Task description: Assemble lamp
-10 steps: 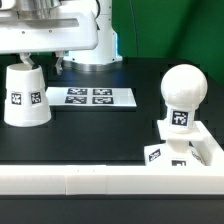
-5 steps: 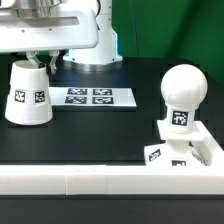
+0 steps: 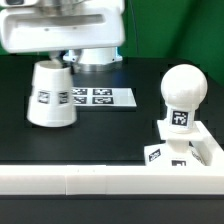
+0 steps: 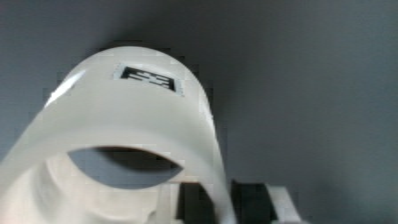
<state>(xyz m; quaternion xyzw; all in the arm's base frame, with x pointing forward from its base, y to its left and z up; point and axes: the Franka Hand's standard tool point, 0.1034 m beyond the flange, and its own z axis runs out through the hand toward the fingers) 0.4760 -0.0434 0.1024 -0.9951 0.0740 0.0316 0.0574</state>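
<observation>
The white tapered shade (image 3: 52,97) hangs wide end down in my gripper (image 3: 56,60) at the exterior view's left, its lower edge in front of the marker board's left end. I cannot tell whether it touches the table. In the wrist view the shade (image 4: 134,110) fills the left half of the frame with its top opening toward the camera, and my gripper (image 4: 224,202) is shut on its rim wall. The ball-headed bulb (image 3: 184,92) stands upright in the blocky base (image 3: 190,150) at the exterior view's right, well apart from the shade.
The marker board (image 3: 108,97) lies flat behind the shade. A long white rail (image 3: 90,181) runs along the front edge and meets the base's corner. The arm's pedestal (image 3: 95,52) stands at the back.
My gripper has carried the shade toward the exterior view's right, from beside the marker board to in front of its left end. The bulb and base have not moved.
</observation>
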